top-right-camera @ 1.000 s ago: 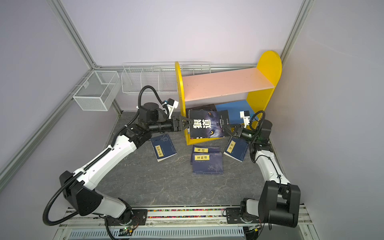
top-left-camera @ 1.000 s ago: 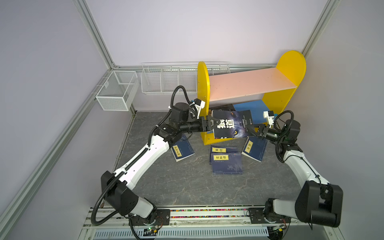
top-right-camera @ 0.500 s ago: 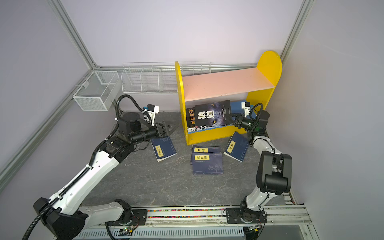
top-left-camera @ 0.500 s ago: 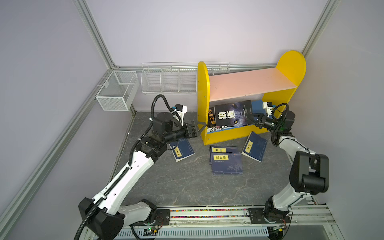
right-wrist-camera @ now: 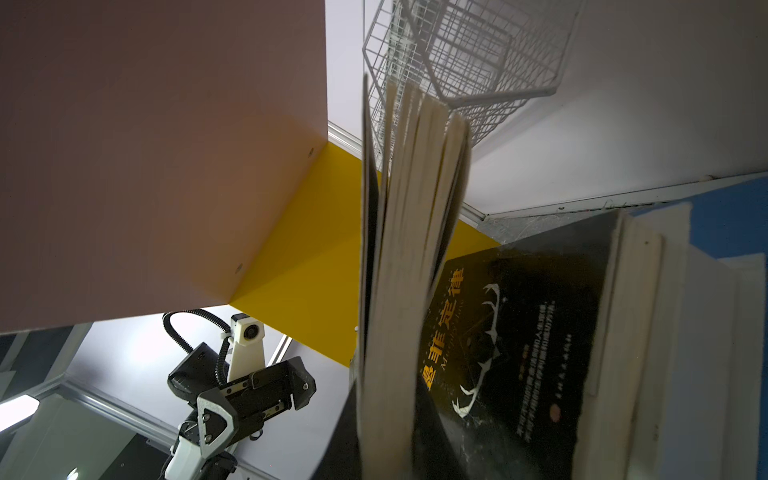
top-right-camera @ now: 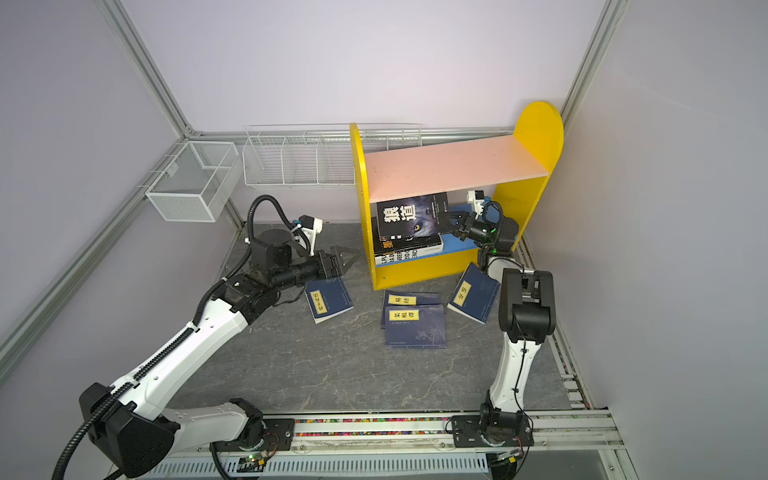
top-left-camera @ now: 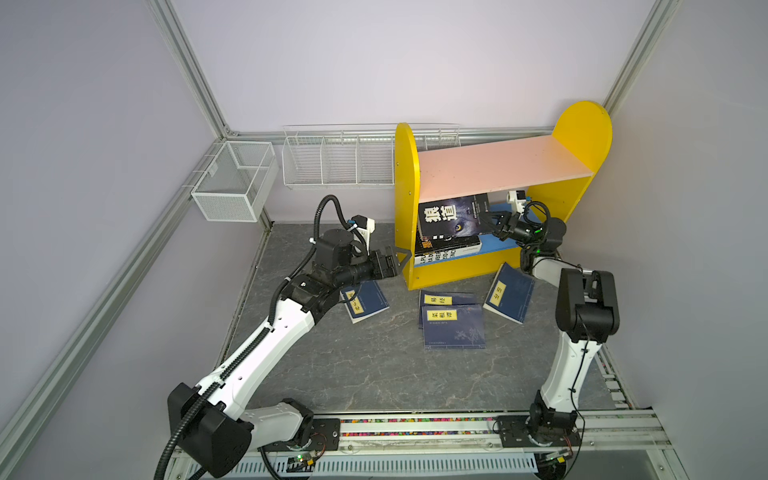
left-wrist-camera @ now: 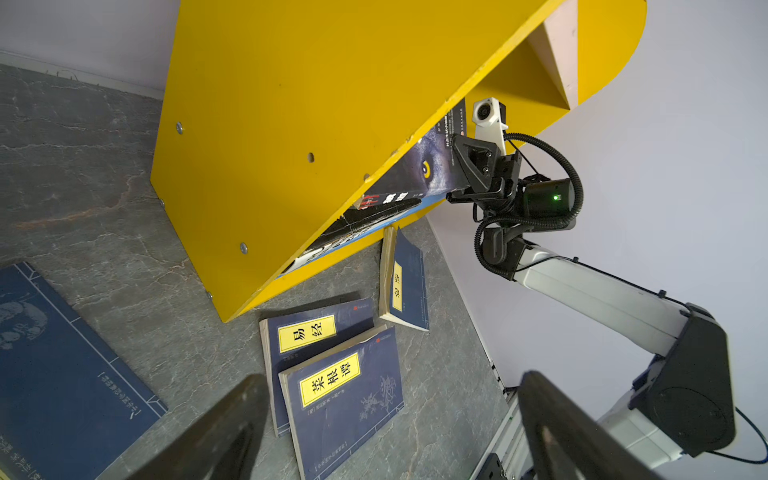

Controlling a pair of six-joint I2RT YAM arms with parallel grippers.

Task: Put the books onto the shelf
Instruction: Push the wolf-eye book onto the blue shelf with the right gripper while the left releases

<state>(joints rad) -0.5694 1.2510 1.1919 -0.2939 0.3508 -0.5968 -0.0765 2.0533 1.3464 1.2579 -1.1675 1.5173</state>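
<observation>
While right pincer [top-left-camera: 494, 220] still grips black book [top-left-camera: 451, 216], now on shelf [top-left-camera: 405, 187] | left pincer [top-right-camera: 348, 258] released, spread, backed away

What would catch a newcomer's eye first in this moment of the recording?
The yellow-sided shelf at the back right stands out, with a black wolf-eye book tilted in its lower tier atop stacked books, its edge pinched by the right gripper. In front, four navy books are scattered on the grey table, and the left gripper hangs open beside the shelf's side panel.
</observation>
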